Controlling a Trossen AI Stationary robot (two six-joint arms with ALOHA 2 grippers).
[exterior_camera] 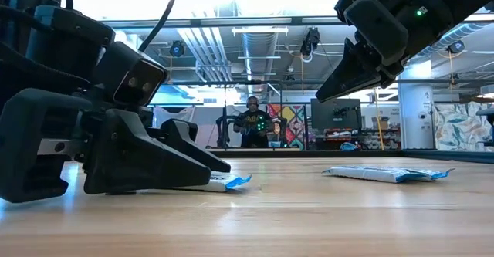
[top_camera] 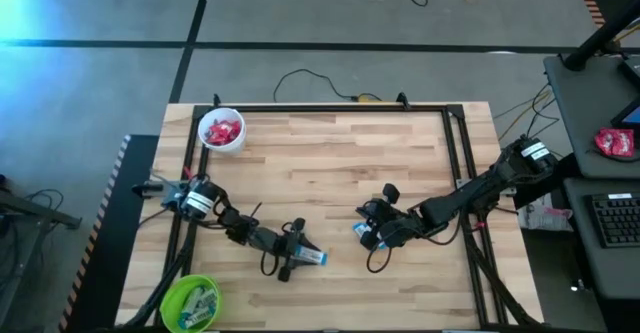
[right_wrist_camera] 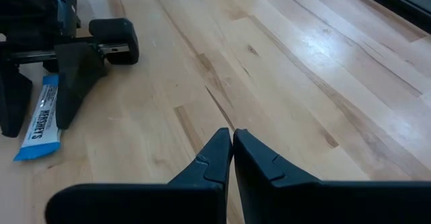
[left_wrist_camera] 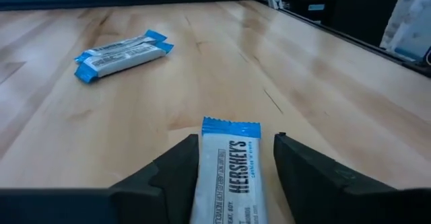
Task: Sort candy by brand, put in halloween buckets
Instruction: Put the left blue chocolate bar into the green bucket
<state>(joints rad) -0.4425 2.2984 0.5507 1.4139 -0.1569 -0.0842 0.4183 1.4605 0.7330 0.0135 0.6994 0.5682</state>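
Note:
A light blue and white candy bar (left_wrist_camera: pixel 227 173) lies flat on the wooden table. My left gripper (left_wrist_camera: pixel 236 150) is open and low over the table, with one finger on either side of the bar. The bar's blue end (exterior_camera: pixel 235 181) sticks out past the fingertips. Two more blue and white candies (left_wrist_camera: pixel 121 52) lie side by side farther toward the table's right. My right gripper (right_wrist_camera: pixel 232 143) hangs shut above them (top_camera: pixel 366 235), holding nothing. The white bucket (top_camera: pixel 221 130) at the far left holds red candy. The lime green bucket (top_camera: pixel 190 303) at the near left holds blue and white candy. My left gripper comes in low and almost level from the table's left, its fingers lying along the bar. One finger (left_wrist_camera: pixel 180 167) stands right against the bar's long edge (left_wrist_camera: pixel 202 158); I cannot tell whether it touches. A gap shows beside the other finger (left_wrist_camera: pixel 293 167). The bar lies flat on the table.
A black frame rail (top_camera: pixel 455 173) runs around the table top. A cable (top_camera: pixel 310 81) lies behind the far edge. A desk with a keyboard (top_camera: pixel 612 218) stands at the right. A person (exterior_camera: pixel 255 122) sits far back in the room. Bare wood (top_camera: pixel 330 163) lies mid-table.

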